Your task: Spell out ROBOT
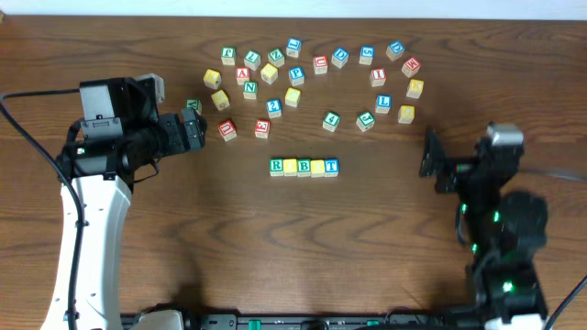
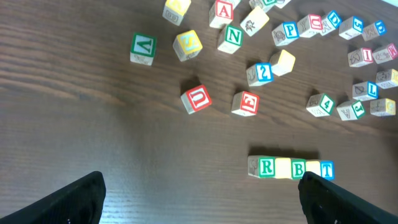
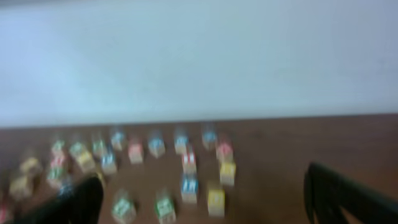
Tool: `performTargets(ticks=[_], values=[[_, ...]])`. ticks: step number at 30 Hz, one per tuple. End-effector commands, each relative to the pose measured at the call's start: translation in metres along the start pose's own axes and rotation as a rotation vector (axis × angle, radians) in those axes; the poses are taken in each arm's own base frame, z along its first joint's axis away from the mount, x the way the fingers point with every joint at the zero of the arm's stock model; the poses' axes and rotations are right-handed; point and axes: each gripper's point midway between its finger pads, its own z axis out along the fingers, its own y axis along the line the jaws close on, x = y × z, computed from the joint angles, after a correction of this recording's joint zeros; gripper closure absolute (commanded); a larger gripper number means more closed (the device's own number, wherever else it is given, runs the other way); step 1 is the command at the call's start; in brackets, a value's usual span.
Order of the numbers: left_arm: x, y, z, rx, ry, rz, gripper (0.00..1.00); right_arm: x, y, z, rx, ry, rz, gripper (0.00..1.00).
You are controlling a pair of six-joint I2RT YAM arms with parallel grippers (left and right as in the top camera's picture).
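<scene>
A row of letter blocks (image 1: 304,167) lies mid-table, reading R, a yellow block, B, a yellow block, T. No letters show on the yellow tops. The row also shows in the left wrist view (image 2: 291,168), low and right. Many loose letter blocks (image 1: 312,78) are scattered behind it. My left gripper (image 1: 194,128) is open and empty, left of the row and near a red block (image 1: 227,129). Its fingers (image 2: 199,199) frame bare table. My right gripper (image 1: 429,152) is open and empty, right of the row. Its view (image 3: 205,186) is blurred.
In the left wrist view a red U block (image 2: 198,98) and a red E block (image 2: 245,102) lie ahead of the fingers, with a green block (image 2: 143,48) and a yellow S block (image 2: 188,45) beyond. A white wall (image 3: 199,56) stands behind the table.
</scene>
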Motion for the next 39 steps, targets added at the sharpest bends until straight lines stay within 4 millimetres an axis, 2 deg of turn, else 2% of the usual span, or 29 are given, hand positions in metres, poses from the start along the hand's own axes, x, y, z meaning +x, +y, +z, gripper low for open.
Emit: performTargets(ticks=[1,5,8,13,14,35,38,39], values=[[-0.006,0.001,-0.004,-0.007,-0.018,0.000,0.02,0.037,-0.005,-0.021,0.002,-0.077,-0.045,0.01],[-0.006,0.001,-0.004,-0.007,-0.018,0.000,0.03,0.079,-0.013,-0.040,0.016,-0.119,-0.044,0.01],[-0.006,0.001,-0.004,-0.007,-0.018,0.000,0.02,0.099,-0.019,-0.044,0.004,-0.133,-0.047,0.01],[-0.006,0.001,-0.004,-0.007,-0.018,0.000,0.02,0.133,-0.019,-0.048,-0.003,-0.004,-0.035,0.01],[-0.006,0.001,-0.004,-0.007,-0.018,0.000,0.03,0.127,-0.019,-0.049,-0.004,-0.032,-0.038,0.01],[-0.005,0.001,-0.004,-0.007,-0.015,-0.001,0.02,0.128,-0.016,-0.049,-0.014,-0.030,-0.039,0.01],[-0.011,0.008,-0.010,-0.068,-0.060,0.024,0.03,0.128,-0.016,-0.049,-0.014,-0.030,-0.039,0.01],[-0.015,0.005,-0.015,-0.071,-0.110,0.087,0.02,0.128,-0.016,-0.049,-0.014,-0.030,-0.039,0.01]])
